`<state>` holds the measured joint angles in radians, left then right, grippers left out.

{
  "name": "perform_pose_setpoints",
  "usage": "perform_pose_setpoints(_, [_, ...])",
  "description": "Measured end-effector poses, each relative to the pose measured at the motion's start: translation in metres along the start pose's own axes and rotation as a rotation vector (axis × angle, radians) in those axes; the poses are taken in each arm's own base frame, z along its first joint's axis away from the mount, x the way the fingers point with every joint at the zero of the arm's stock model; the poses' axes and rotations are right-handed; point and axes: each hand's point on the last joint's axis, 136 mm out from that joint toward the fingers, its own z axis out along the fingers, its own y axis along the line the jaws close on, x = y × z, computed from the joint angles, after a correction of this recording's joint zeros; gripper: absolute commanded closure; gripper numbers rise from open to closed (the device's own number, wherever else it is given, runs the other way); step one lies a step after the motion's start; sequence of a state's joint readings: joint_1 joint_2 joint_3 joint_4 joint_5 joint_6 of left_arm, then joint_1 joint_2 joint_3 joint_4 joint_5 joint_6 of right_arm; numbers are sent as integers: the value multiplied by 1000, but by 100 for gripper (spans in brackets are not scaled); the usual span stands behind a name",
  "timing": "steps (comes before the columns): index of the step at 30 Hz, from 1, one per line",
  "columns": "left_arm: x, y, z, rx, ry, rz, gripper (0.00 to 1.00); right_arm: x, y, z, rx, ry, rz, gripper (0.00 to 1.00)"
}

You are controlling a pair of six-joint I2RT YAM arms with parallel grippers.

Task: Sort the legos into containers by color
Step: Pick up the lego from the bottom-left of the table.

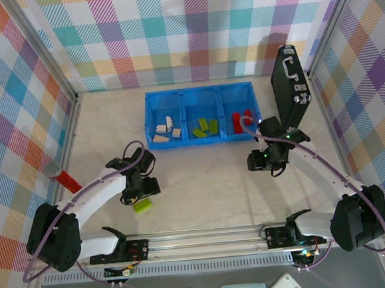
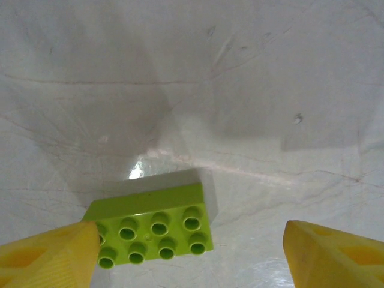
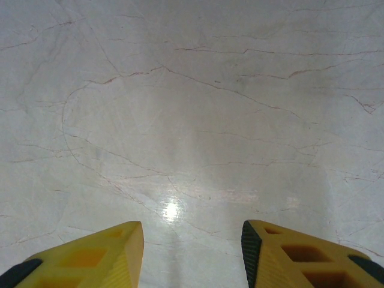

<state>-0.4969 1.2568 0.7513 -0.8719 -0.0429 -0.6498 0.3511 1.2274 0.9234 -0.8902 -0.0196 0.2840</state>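
Presently, a lime green brick [image 2: 150, 227] is being straddled by the left gripper [image 2: 191, 243], whose jaws are being held wide. The brick is lying studs up between them, hard by one finger and well apart from the other, so nothing is being gripped. The spread is being judged as allowance for the brick's long side. The right gripper [image 3: 192, 246] is being held narrowly parted and empty over bare table [image 3: 192, 90], near the blue tray [image 1: 182, 91], presumably clear of the other arm. Finger bodies are being cut off by both wrist frames, and brick-to-finger contact cannot be confirmed.
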Motion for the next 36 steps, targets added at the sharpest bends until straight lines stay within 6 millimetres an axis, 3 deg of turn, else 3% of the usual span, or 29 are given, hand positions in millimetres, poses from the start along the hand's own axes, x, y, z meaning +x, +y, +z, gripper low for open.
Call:
perform_pose_setpoints(7, [16, 12, 15, -12, 10, -29, 20, 1, 2, 0, -2, 2, -8, 52])
perform_pose_setpoints(36, [19, 19, 9, -10, -51, -87, 18, 2, 5, 1, -5, 6, -22, 52])
